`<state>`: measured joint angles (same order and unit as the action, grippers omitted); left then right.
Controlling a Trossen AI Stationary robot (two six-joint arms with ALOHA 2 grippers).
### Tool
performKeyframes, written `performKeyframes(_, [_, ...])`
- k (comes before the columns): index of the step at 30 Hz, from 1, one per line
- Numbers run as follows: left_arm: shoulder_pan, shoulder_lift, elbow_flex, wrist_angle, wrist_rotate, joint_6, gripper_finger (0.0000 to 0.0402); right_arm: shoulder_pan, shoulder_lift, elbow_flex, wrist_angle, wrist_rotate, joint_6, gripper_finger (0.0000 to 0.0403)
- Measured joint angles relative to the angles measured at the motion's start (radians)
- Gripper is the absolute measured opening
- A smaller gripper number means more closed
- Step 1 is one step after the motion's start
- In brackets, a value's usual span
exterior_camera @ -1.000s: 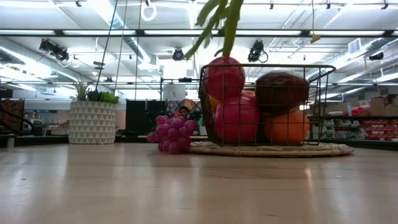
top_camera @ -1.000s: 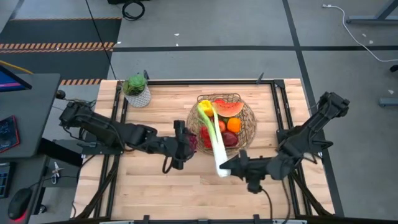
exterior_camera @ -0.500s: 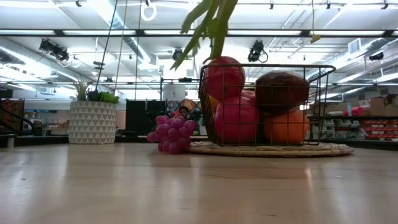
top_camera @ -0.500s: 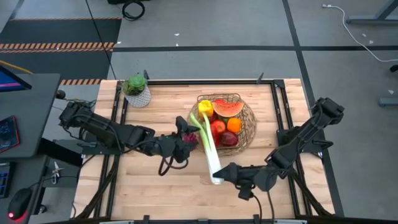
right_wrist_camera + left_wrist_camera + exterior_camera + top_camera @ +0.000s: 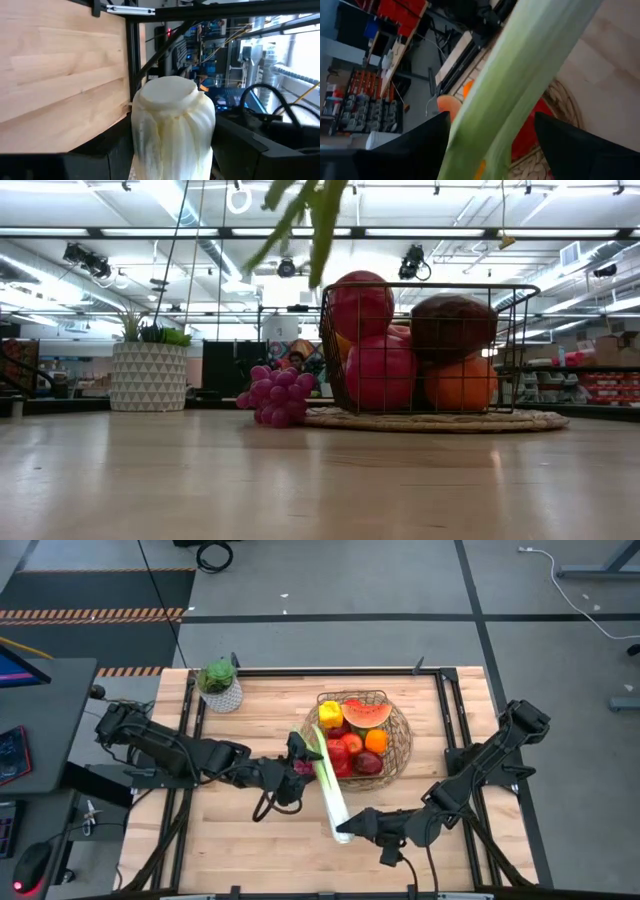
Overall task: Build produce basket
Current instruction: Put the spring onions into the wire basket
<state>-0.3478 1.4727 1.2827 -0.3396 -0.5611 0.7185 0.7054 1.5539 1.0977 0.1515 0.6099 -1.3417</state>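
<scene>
Nearest the table's front edge, at about six o'clock from the basket [image 5: 362, 736], the right gripper [image 5: 352, 827] is closed on the white root end of the leek [image 5: 327, 780], which slants up toward eleven o'clock with its green top over the basket's near-left rim. The left gripper [image 5: 295, 753], at nine o'clock from the basket, has its fingers spread to either side of the green stalk, with the grapes [image 5: 275, 394] on the table just beside it. Farther off, the basket already holds apples, an orange, a yellow pepper and a watermelon slice, so the step in hand looks like seating the leek: next, close the left gripper on the stalk and let go with the right.
</scene>
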Motion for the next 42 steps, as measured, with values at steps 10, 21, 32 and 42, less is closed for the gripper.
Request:
performKeyframes(10, [0.028,0.0,0.0,-0.026,-0.017,-0.025,0.0227,-0.008,0.0,0.0,0.012,-0.008,-0.003,0.024])
performKeyframes(21, [0.032,0.0,0.0,-0.026,-0.021,-0.026,0.0117,-0.01,0.0,0.0,0.013,-0.008,0.049,0.024])
performKeyframes(32, [0.032,0.0,0.0,0.002,-0.023,-0.111,0.0084,-0.014,0.0,0.0,0.013,-0.004,0.113,0.0275])
performKeyframes(42, [0.032,0.0,0.0,0.008,-0.021,-0.132,0.0085,-0.027,0.0,0.0,0.014,0.029,0.174,0.0355])
